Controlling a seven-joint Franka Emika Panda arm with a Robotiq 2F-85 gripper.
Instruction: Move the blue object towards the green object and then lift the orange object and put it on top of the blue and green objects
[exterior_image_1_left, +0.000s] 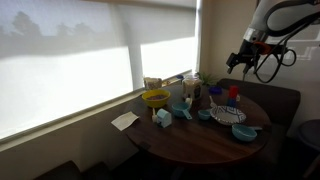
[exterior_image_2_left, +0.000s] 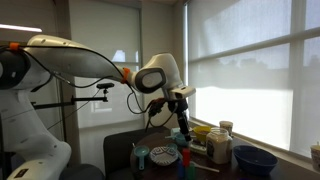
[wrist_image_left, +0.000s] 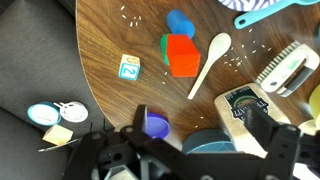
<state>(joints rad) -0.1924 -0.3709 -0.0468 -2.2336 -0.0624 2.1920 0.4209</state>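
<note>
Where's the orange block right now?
In the wrist view the orange block is near the middle, right up against the green block on its left. The blue block is just above it and a white spoon to its right.

In the wrist view, a bare stretch of the surface (wrist_image_left: 110, 35) is left at the upper left of the frame, broken only by a small numbered block (wrist_image_left: 129, 67). The orange object (wrist_image_left: 182, 55), green object (wrist_image_left: 165, 45) and blue object (wrist_image_left: 180, 22) are clustered tightly at upper centre, hemmed just to the right by a white spoon (wrist_image_left: 208, 62). The right side is crowded by a brush (wrist_image_left: 290, 68) and a jar (wrist_image_left: 245, 105), and a purple cup (wrist_image_left: 155, 125) is set at lower centre. Open air is seen beneath the claw (exterior_image_1_left: 240, 62) in an exterior view.
</note>
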